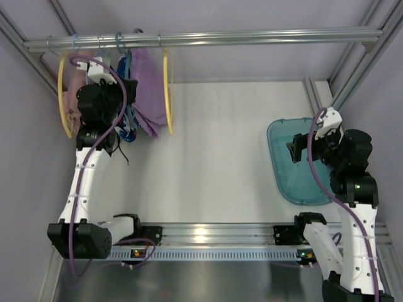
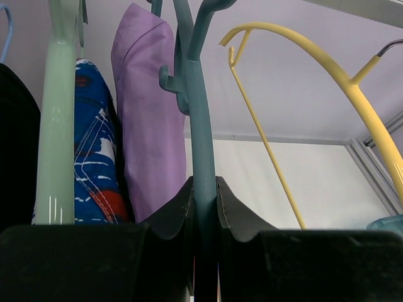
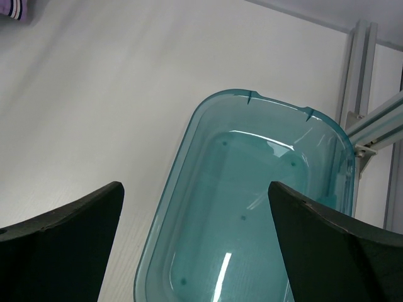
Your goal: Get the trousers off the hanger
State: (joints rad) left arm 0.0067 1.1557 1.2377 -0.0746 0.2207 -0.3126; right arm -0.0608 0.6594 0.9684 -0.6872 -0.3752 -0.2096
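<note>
- The left gripper (image 2: 204, 189) is seen closed on the hanger (image 2: 200, 126): the teal stem is pinched between the two dark fingers (image 2: 173, 214), with a pad touching it on either side.
- From the clamped point, the hanger stem is seen rising straight up out of the claw to its hooked top.
- The trousers (image 2: 148, 126) are hung just to the left of the claw and above it, draped as a lilac fold beside the teal stem; they are not touched by the fingers.
- Further left of the claw, a blue, red and white patterned garment (image 2: 94, 157) and a pale-green hanger (image 2: 56, 126) are seen.
- To the right of the claw, a yellow hanger (image 2: 352, 88) is seen arching upward, apart from the fingers.
- In the top view the left gripper (image 1: 124, 94) is raised to the rail (image 1: 252, 36), with the trousers (image 1: 148, 88) just beside it.
- The right gripper (image 3: 195, 185) is held wide open, nothing between its fingers.
- Below and ahead of that open claw, a teal tub (image 3: 182, 157) is seen on the table; in the top view the right gripper (image 1: 296, 148) is placed over the tub (image 1: 272, 135).
</note>
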